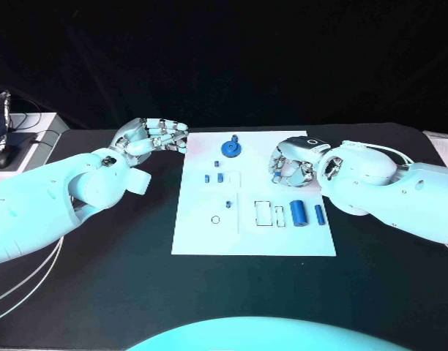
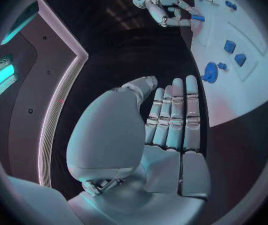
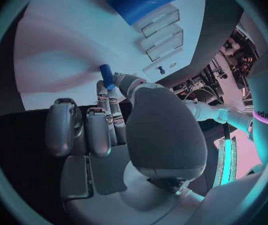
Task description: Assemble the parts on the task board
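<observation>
Right hand [image 1: 293, 164] at board's 2 o'clock corner, pinching small blue peg [image 3: 106, 76] at fingertips. Left hand [image 1: 152, 139] off task board [image 1: 254, 241] at 10 o'clock, fingers straight, pressed together, holding nothing. Blue gear [image 1: 230, 148] at 12 o'clock; blue cylinders [image 1: 300, 213] toward 4 o'clock edge. No legible writing on board.

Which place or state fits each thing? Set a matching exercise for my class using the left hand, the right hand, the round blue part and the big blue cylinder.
Things:
1 left hand
2 right hand
3 round blue part
4 big blue cylinder

States or places:
A lies on the task board near its right side
B holds nothing, beside the board
C pinches a small blue peg
D sits at the board's far end

Pairs: 1-B; 2-C; 3-D; 4-A
</observation>
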